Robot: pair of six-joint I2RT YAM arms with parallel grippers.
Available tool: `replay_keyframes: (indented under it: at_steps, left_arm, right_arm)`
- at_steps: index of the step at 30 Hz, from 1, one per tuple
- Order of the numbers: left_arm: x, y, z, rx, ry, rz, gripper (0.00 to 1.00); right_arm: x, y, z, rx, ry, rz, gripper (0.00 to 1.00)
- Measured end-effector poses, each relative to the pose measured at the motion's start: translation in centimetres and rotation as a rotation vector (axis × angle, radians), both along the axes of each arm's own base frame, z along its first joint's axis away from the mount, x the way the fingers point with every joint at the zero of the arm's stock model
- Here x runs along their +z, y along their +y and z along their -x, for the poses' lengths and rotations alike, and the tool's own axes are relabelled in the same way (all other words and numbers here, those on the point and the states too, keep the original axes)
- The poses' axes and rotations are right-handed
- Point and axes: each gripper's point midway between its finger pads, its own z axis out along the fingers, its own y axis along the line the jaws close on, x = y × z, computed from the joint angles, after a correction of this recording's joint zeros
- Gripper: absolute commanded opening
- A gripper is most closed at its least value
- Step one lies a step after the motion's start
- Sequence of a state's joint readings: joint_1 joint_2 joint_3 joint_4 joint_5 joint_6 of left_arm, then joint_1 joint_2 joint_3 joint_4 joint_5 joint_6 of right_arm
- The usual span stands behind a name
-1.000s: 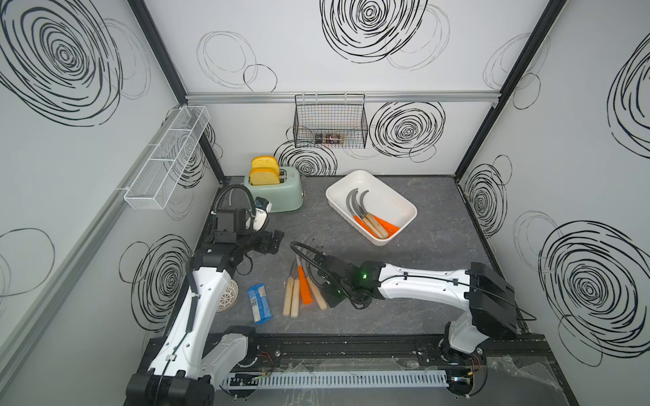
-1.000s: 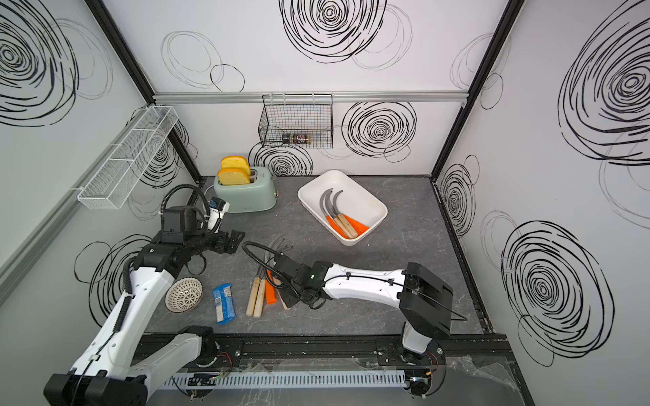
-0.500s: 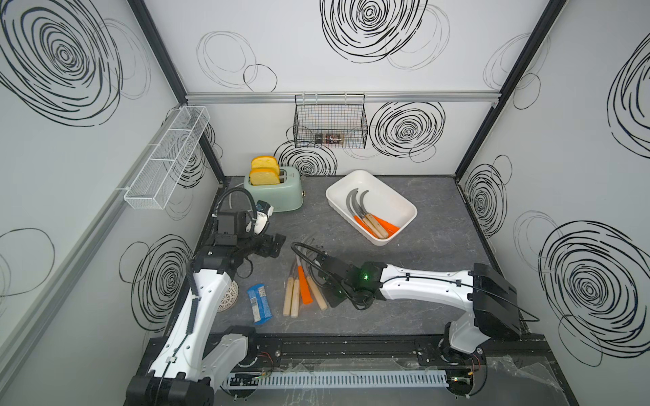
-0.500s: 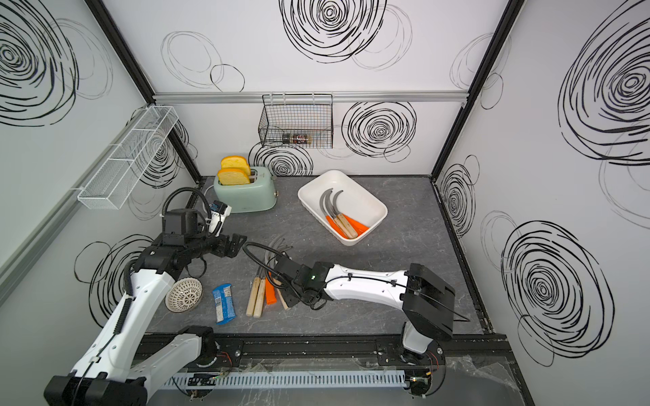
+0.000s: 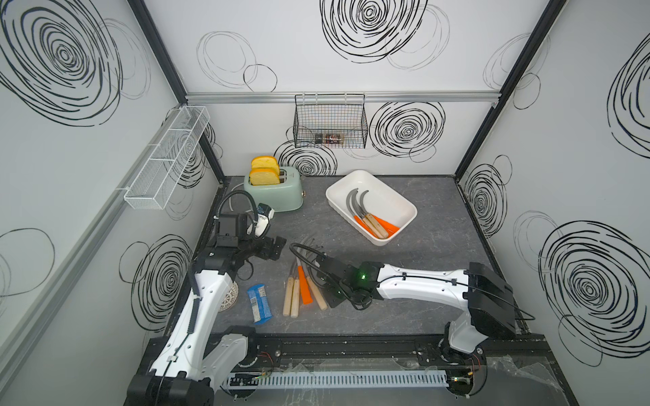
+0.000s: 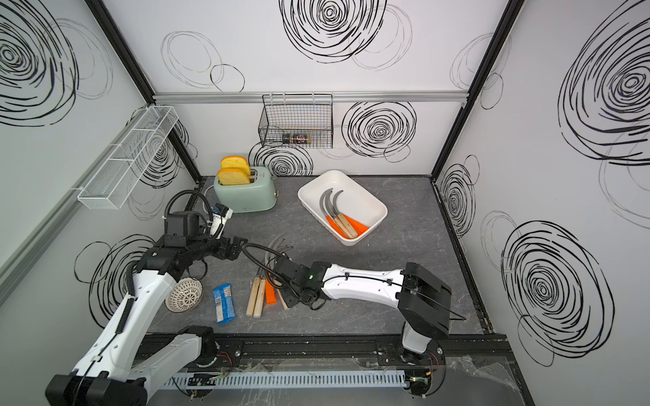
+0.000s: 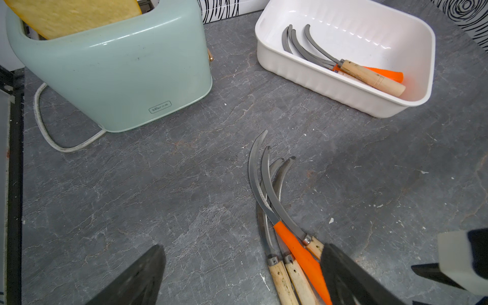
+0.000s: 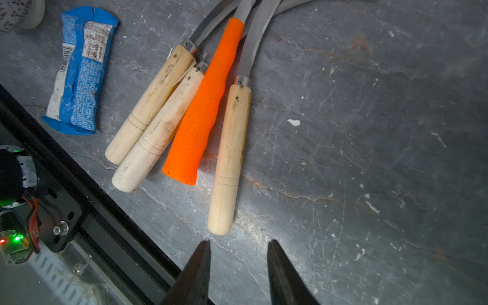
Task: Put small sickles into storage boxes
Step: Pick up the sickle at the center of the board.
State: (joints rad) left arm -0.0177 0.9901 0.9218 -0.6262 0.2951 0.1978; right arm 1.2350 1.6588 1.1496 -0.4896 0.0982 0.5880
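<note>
— Where are the sickles?
— Four sickles [image 5: 304, 290] lie bunched on the table [image 5: 439, 228], near and left of centre. More sickles [image 5: 373, 221] lie in the white tub [image 5: 387, 197], farther back and to the right.
— And the grippers?
— The right gripper [image 8: 239, 245] hovers at the end of the rightmost wooden handle [image 8: 229, 158], jaws parted and empty. The left gripper [image 7: 243, 247] is spread wide and holds nothing.

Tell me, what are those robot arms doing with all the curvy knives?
They're putting small sickles into the white tub. A few sickles already lie inside. Four more lie bunched on the grey table: three with wooden handles, one orange. The right arm's fingers hover open just past the end of one wooden handle, holding nothing. The left arm's fingers are open too, near the blades.
</note>
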Motion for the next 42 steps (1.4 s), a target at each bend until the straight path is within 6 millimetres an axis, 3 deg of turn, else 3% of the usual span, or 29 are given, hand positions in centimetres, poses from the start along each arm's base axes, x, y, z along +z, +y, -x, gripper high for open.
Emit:
replay_keyframes:
  at_steps: [12,20,28,36,42]
  left_arm:
    - [0.0,0.0,-0.2,0.001,0.004,-0.001,0.96]
    - [0.1,0.1,-0.6,0.009,0.012,0.004,0.96]
    - [0.9,0.8,-1.2,0.034,-0.004,0.0,0.96]
    - [1.3,1.2,-1.9,0.049,-0.001,0.002,0.96]
    - [0.9,1.4,-2.2,0.066,0.019,0.017,0.96]
  right_arm:
    - [-1.0,0.8,0.4,0.01,0.029,0.016,0.41]
    - [-1.0,1.1,0.7,0.018,0.033,0.015,0.48]
    - [-1.2,2.8,1.2,0.044,0.02,0.025,0.47]
    - [-2.7,2.5,1.6,0.07,0.008,0.099,0.48]
    - [-2.4,2.8,1.5,0.082,-0.002,0.116,0.48]
